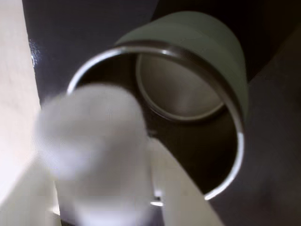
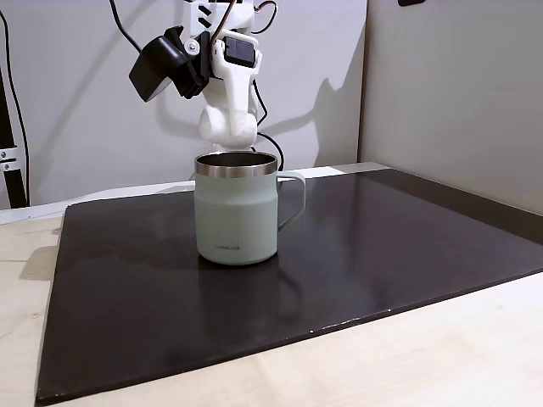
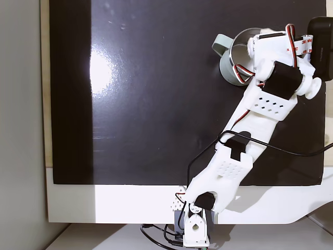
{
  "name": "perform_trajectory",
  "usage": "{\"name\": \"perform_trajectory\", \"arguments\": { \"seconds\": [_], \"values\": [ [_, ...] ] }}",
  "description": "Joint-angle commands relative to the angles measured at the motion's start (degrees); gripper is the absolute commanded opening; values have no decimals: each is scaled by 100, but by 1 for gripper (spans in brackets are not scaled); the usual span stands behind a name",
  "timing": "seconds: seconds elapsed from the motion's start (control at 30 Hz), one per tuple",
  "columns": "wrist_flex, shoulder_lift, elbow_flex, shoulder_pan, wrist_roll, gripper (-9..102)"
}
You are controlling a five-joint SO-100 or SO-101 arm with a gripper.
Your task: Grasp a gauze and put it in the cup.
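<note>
One gauze [image 1: 91, 136], a soft white blurred roll, pinched in the claw [image 1: 101, 165] just above the cup's steel rim | cup [image 2: 235, 212]: sage-green metal mug, side handle, upright on the glossy dark surface [image 2: 382, 246], inside bare | progress: pick-up done, release into the cup left, by my judgement

White plastic arm [image 3: 244, 151]; black cables
</note>
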Motion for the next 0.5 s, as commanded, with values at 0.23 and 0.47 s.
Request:
{"name": "perform_trajectory", "arguments": {
  "seconds": [0.23, 0.47],
  "values": [
    [0, 88, -325, -9, -44, 30],
    [0, 123, -325, -9, -44, 30]
  ]
}}
